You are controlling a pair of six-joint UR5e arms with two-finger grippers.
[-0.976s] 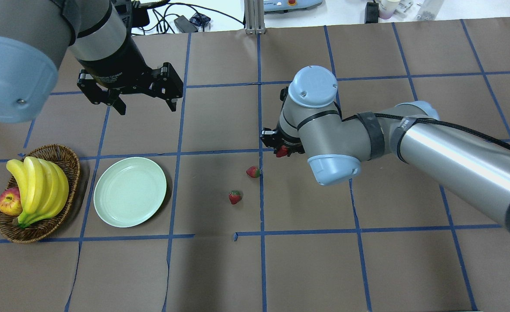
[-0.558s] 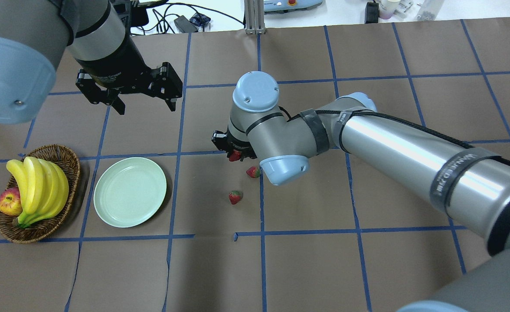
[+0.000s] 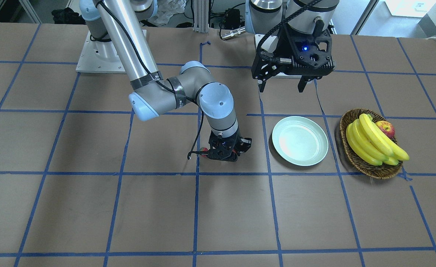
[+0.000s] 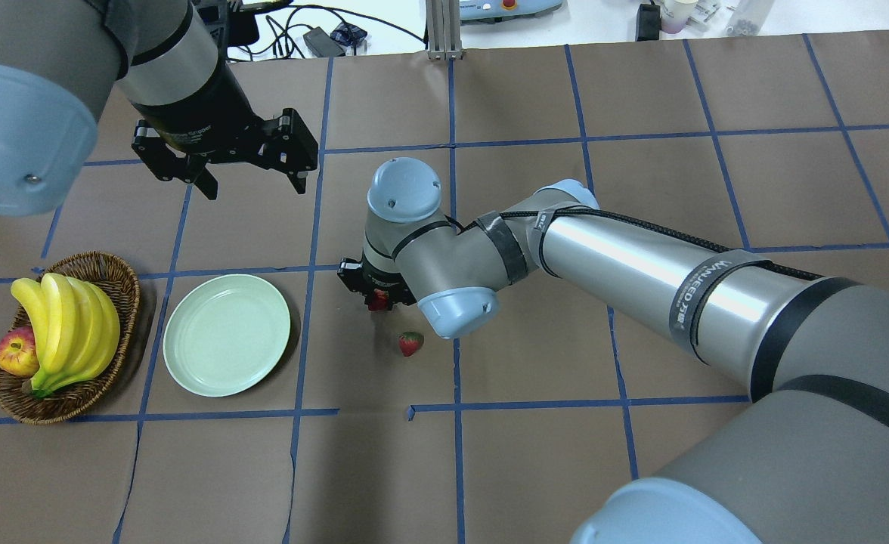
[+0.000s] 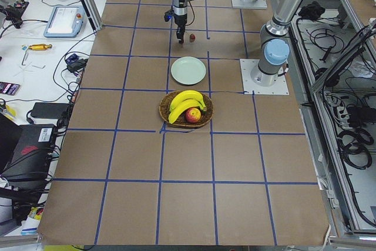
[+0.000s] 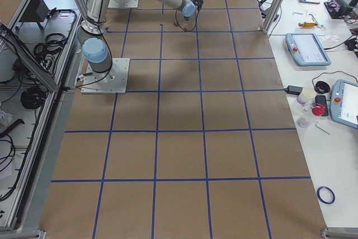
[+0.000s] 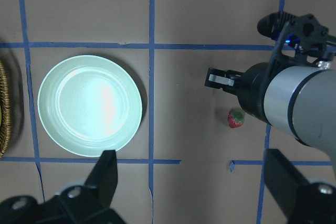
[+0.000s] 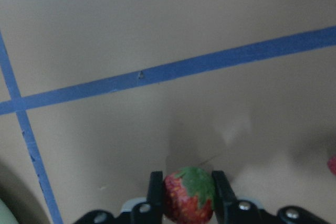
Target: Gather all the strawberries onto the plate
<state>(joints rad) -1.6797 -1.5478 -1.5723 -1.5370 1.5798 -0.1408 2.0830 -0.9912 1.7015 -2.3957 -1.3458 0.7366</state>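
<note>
**A:** Strawberries first: where are they lying?

**B:** One strawberry [image 8: 189, 199] is sitting pinched in the right hand [image 8: 187, 182]. Its two fingers are pressing on the strawberry's sides, barely apart, and holding it off the counter [image 4: 535, 468] near the mint-green plate [image 4: 225, 336] but short of it. A second strawberry [image 4: 410, 344] is lying loose on the counter, close by the right arm [image 4: 626, 257]. I am not finding the third for certain, and the plate is holding none.

**A:** And the left hand?

**B:** The left hand [image 4: 254, 187] is hanging beyond the plate, spread wide, gripping nothing.

**A:** What are you worrying about?

**B:** I am judging that pinch as slim, so a jolt could be shaking the strawberry out before the rim. Letting go too high risks it bouncing or rolling off such a shallow, glossy plate. A low sweep of the arm could also be knocking the loose one away.
</note>
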